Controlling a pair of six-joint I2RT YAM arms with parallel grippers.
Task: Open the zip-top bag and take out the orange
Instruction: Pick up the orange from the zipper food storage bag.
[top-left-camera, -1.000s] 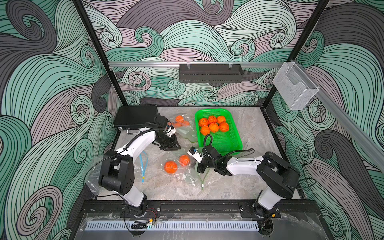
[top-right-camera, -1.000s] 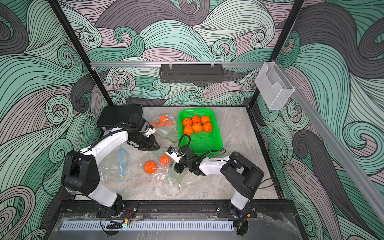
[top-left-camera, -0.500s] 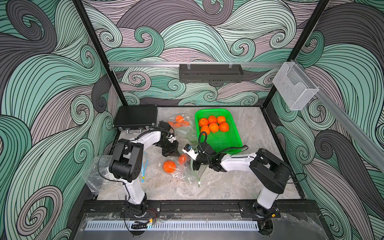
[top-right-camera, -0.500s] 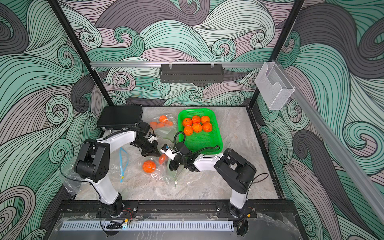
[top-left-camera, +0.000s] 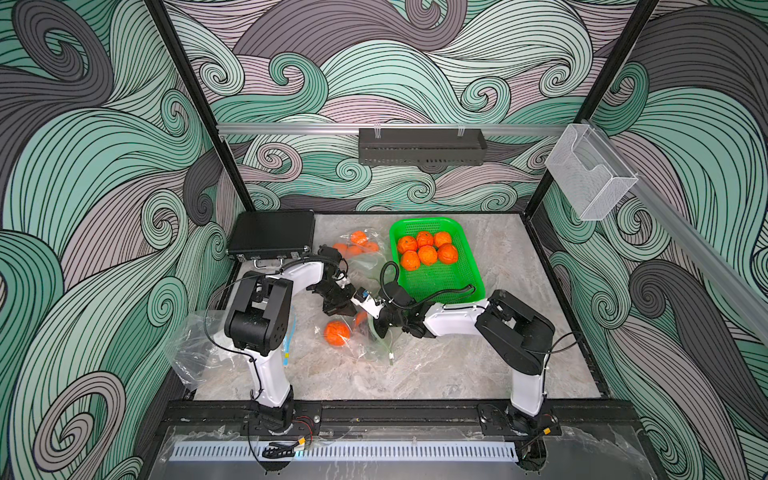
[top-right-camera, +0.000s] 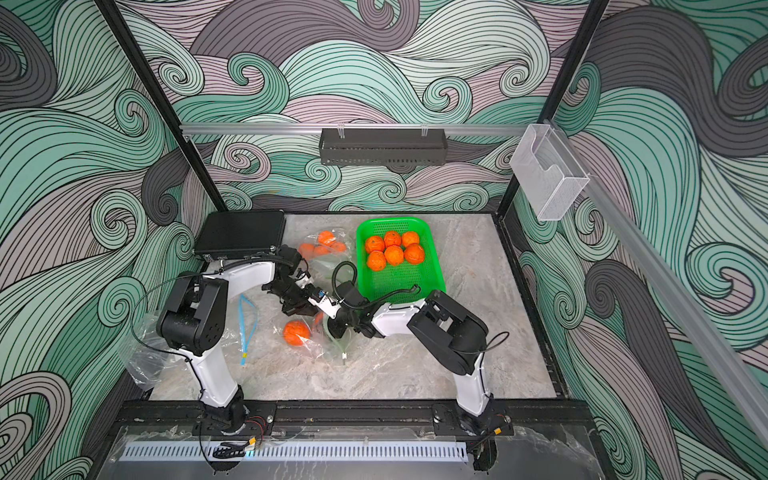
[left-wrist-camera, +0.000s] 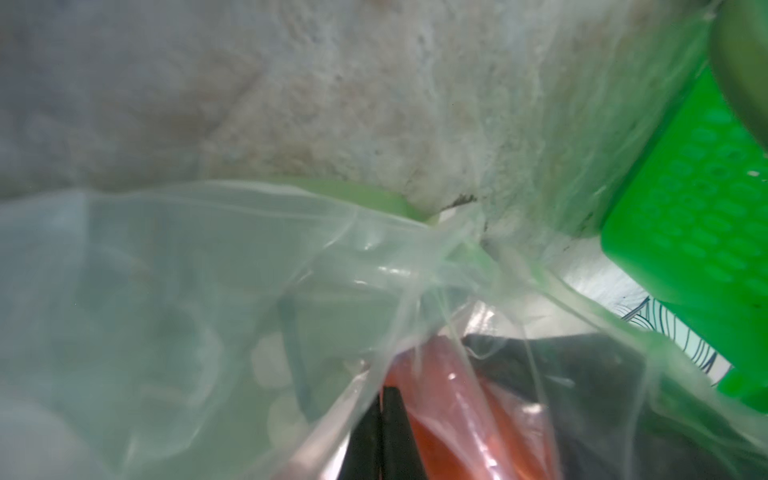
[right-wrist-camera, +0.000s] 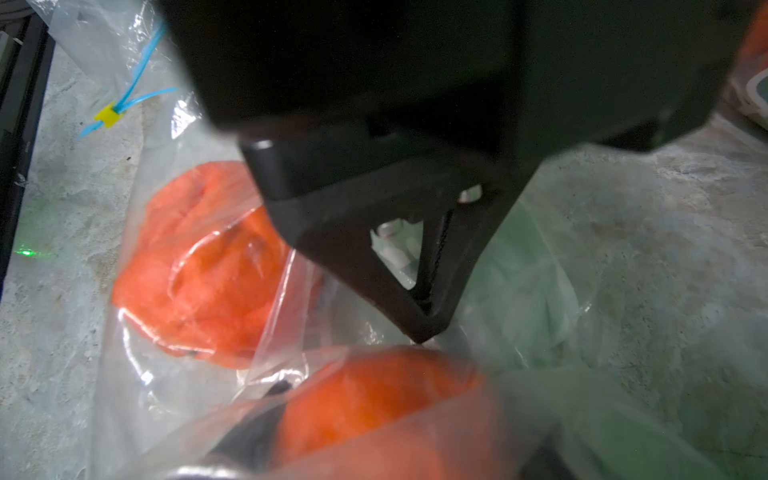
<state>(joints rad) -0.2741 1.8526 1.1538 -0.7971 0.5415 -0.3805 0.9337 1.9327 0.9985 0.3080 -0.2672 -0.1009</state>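
Note:
The clear zip-top bag (top-left-camera: 374, 347) (top-right-camera: 332, 347) with a green zip lies mid-table. One orange (top-left-camera: 336, 332) (top-right-camera: 296, 332) (right-wrist-camera: 199, 266) rests inside its left part. A second orange (top-left-camera: 360, 319) (right-wrist-camera: 374, 395) (left-wrist-camera: 449, 407) sits at the bag's mouth, half hidden under my right gripper. My left gripper (top-left-camera: 338, 305) (top-right-camera: 297, 307) (left-wrist-camera: 380, 432) (right-wrist-camera: 419, 324) is shut, pinching the bag's film just behind that orange. My right gripper (top-left-camera: 368, 322) (top-right-camera: 328, 324) (right-wrist-camera: 374, 440) reaches into the mouth, open, its fingers (right-wrist-camera: 249, 436) either side of the second orange under film.
A green basket (top-left-camera: 440, 286) (top-right-camera: 405, 286) (left-wrist-camera: 685, 216) with several oranges stands just behind the right arm. Another bag of oranges (top-left-camera: 359, 245) lies at the back beside a black case (top-left-camera: 272, 235). An empty clear bag (top-left-camera: 199, 345) with a blue zip (right-wrist-camera: 124, 99) lies at the left.
The left gripper came down to the bag's film. The right gripper slid left over the second orange and its jaws widened.

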